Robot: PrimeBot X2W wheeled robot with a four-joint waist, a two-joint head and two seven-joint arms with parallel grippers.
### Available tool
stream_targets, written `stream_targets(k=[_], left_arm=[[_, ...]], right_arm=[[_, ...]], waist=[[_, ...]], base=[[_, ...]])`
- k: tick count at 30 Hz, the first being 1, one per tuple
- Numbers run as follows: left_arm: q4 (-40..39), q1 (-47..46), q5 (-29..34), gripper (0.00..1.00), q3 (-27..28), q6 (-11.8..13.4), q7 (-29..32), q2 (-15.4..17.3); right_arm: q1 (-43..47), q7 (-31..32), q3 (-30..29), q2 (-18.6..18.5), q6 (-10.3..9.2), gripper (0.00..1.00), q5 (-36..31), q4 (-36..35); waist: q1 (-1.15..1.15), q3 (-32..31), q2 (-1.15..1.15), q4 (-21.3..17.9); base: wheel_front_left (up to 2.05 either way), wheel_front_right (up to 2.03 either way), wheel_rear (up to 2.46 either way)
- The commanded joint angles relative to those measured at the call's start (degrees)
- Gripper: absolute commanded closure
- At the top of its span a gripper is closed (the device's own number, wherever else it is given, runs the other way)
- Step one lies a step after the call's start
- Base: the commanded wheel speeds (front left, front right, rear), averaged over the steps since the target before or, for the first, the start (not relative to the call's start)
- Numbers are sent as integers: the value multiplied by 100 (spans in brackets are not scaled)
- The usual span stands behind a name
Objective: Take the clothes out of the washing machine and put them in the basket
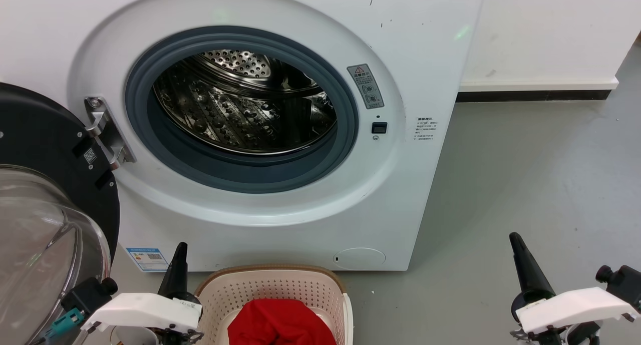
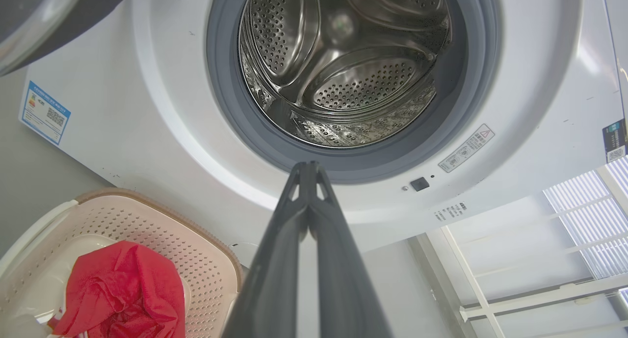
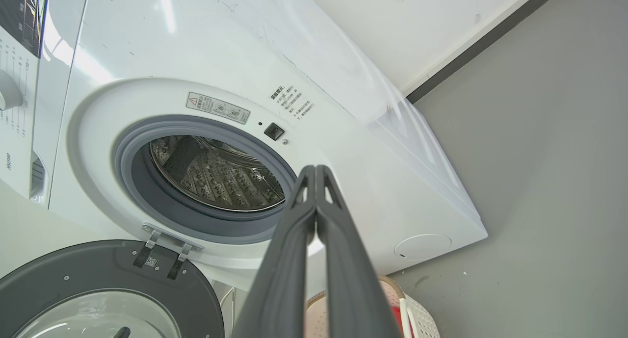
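The white washing machine (image 1: 280, 225) stands with its dark glass-bubble door (image 1: 45, 195) swung open to the left, and its steel drum (image 1: 240, 104) holds no fabric that I can see. Red clothes (image 1: 278, 322) lie bunched in the cream basket (image 1: 273, 285) on the floor in front of the machine; they show as clothes (image 2: 122, 291) in the basket (image 2: 206, 249) in the left wrist view too. My left gripper (image 1: 180, 250) is shut, just left of the basket. My right gripper (image 1: 516, 241) is shut over the bare floor to the right, holding nothing.
Grey floor (image 1: 526, 175) stretches to the right of the machine as far as a white wall with a dark skirting (image 1: 536, 95). The open door takes up the room at the left. A white railing (image 2: 539, 259) shows in the left wrist view.
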Motion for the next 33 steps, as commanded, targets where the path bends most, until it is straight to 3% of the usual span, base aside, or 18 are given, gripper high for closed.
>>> stream_targets(k=[1,33], left_arm=[[-36,-176,-182,100,53,-41,34,-2],[161,-343,-1949,100,353,-277,421,-151]], right_arm=[[-149,24,-29,-42,-1,100,229,-26],[-405,281,-219,-38,-2,100,2266,233]], waist=[[0,4,0,0],[0,77,0,-5]], base=[[0,0,0],[0,0,0]])
